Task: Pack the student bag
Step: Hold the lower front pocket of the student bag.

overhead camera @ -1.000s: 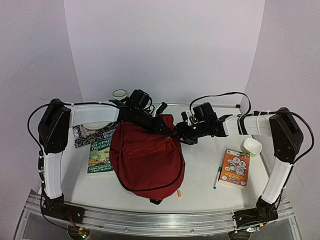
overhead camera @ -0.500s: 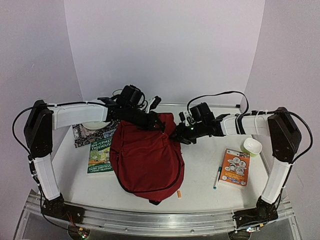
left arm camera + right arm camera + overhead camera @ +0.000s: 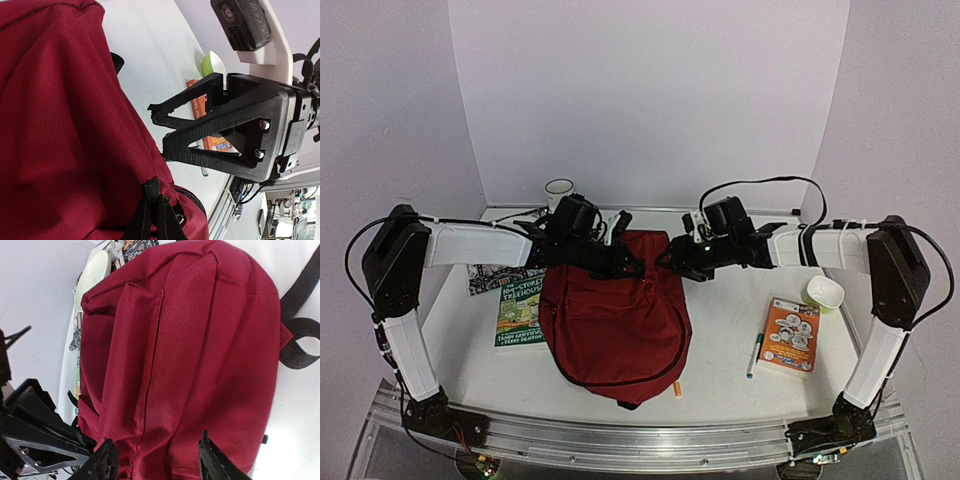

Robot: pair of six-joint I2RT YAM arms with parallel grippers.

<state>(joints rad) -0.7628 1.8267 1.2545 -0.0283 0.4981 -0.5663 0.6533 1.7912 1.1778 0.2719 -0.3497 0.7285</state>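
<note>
- Bag (image 3: 615,325) lay mid-tabletop (image 3: 730,345).
- Left claw (image 3: 635,266), pinched closed, sat at its far edge.
- Right claw (image 3: 668,262), standing wide, hung just right of it.

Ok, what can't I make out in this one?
- Whether the student bag is open: top external, left gripper and right gripper cover its far end.
- What the left gripper pinches, if anything: left wrist, shut tips crowd the bottom edge.
- Patterned item: top external, left arm hides most.
</note>
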